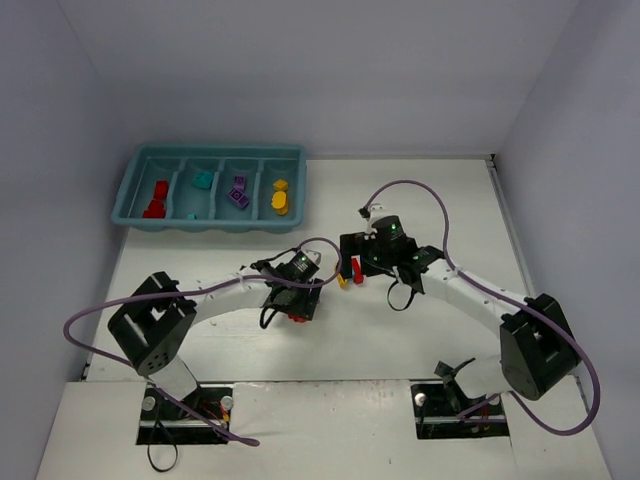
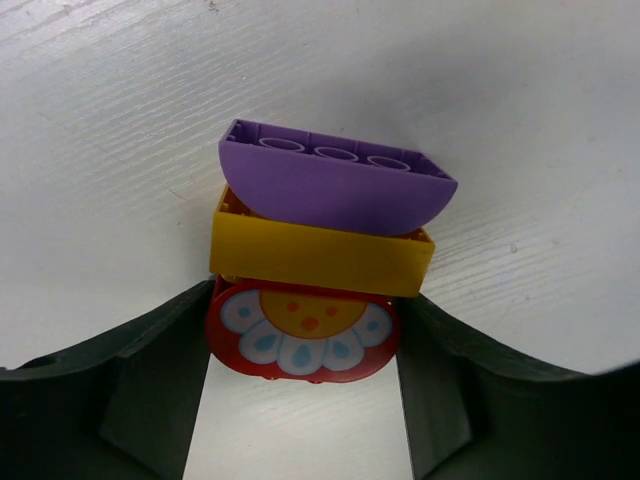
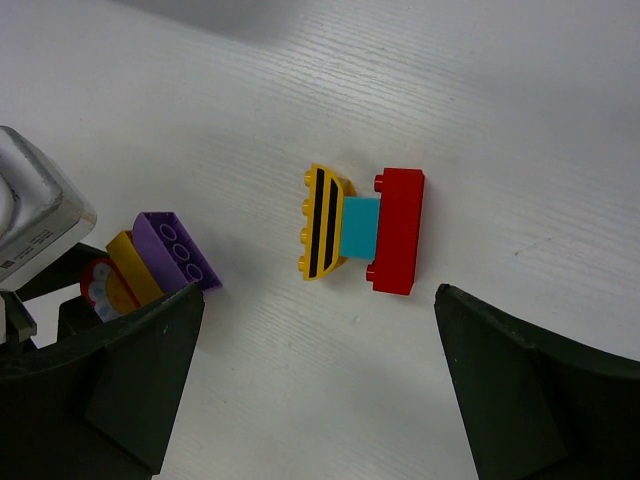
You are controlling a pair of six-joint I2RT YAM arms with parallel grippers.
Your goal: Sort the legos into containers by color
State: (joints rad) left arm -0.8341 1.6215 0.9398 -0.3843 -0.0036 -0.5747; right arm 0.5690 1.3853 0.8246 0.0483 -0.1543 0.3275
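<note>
At far left the tray [image 1: 128,195] keeps red, teal, purple and yellow pieces, each colour in its own compartment (in this order). Near the table [image 1: 430,200] centre, my left jaws stand on both sides of the red flower piece [image 2: 300,340], which is joined to a yellow brick [image 2: 320,260] and a purple brick [image 2: 335,185]. I cannot tell if they pinch it. I should squeeze squarely, so the stack does not twist. My right jaws are released, wide over the striped stack [image 3: 362,228].
</note>
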